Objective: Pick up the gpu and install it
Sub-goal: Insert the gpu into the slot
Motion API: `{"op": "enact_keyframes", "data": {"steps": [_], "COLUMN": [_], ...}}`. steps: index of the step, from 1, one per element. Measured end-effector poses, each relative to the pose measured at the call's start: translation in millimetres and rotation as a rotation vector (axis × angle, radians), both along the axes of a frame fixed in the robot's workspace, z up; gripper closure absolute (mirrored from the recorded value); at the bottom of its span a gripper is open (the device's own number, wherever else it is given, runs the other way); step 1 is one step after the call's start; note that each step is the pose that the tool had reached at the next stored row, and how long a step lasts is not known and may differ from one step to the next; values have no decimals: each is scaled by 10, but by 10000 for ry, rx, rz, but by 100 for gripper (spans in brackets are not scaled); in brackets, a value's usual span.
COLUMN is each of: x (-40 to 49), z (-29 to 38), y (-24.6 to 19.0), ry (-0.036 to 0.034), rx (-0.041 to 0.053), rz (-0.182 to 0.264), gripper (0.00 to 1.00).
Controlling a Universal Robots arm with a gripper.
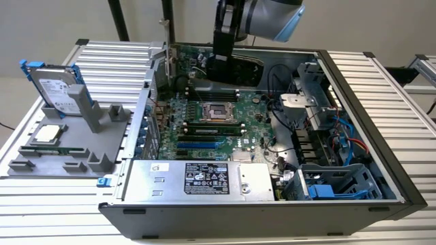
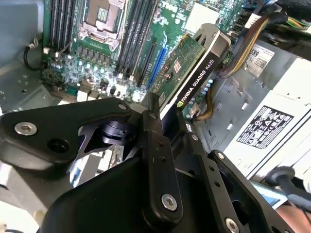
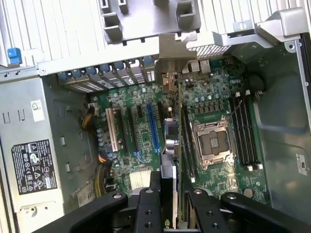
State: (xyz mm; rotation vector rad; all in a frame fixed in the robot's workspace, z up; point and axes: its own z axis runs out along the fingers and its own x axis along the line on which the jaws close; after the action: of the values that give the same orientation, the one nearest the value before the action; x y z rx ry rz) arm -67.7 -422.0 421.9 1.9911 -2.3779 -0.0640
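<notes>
Ribbed metal worktop [image 1: 48,204] carries, at the exterior view's left, a grey holder [image 1: 41,168]. On the holder a hard drive [image 1: 58,92] with blue rails stands upright, with a processor chip [image 1: 46,133] and a memory stick [image 1: 54,151] lying flat nearer the front.

Just beside the holder lies a computer case [image 1: 204,219], on its side with the open face upward. Its rear wall with the slot openings runs along the edge next to the holder. Inside, the motherboard [image 1: 204,127] shows an open CPU socket [image 1: 219,110] near its middle, and the power supply [image 1: 197,178] fills the near edge.

Over the far part of the board the tool [image 1: 221,61] is clamped on the gpu [image 1: 238,69]. In the first wrist view the card [image 3: 179,145] stands on edge between the tool's fingers [image 3: 148,196], with its bracket end toward the rear wall, the long blue slot on one side and the socket on the other. I cannot tell whether its lower edge touches a slot.

At the exterior view's right, a drive cage [image 1: 334,184] and loose cables [image 1: 350,143] crowd the case's far wall.
</notes>
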Motion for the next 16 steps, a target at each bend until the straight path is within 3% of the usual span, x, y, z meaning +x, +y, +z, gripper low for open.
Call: {"op": "enact_keyframes", "data": {"steps": [16], "x": [0], "z": [0], "y": [0], "ry": [0], "rx": [0], "rz": [1817], "gripper": [100]}}
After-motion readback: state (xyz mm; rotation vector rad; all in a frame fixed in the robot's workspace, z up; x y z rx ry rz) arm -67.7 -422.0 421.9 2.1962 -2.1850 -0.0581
